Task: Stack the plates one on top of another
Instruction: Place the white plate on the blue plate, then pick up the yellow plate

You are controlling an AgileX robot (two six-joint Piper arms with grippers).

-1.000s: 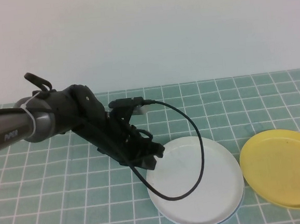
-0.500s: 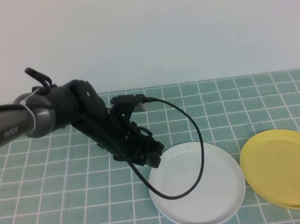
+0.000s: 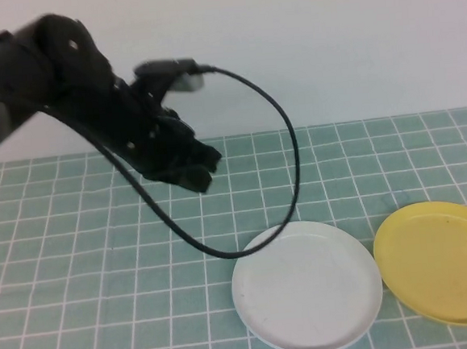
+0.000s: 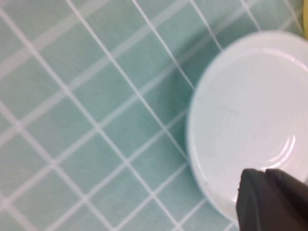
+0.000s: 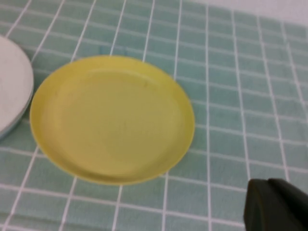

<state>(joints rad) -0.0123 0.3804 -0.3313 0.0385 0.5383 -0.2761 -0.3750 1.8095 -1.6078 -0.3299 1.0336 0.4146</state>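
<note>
Now the left tool (image 3: 196, 168) is hanging empty above the counter (image 3: 80, 275).
Its spread is unclear; white plate (image 3: 307, 286) is sitting beside yellow plate (image 3: 438, 259); right tool (image 5: 274, 207) barely showing.

left gripper (image 3: 199, 167) motion-blurred, right gripper (image 5: 274, 207) cut off by edge, yellow plate (image 3: 439, 262) clipped at right edge

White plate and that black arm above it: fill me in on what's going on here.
The left gripper hangs in the air above the green grid mat, off the white plate and holding nothing. The white plate lies flat on the mat; a thin bluish edge peeks from under it in the right wrist view, likely the blue plate. The yellow plate sits apart to the robot's right, not yet stacked. The right gripper shows only in its wrist view, over the mat near the yellow plate.
</note>
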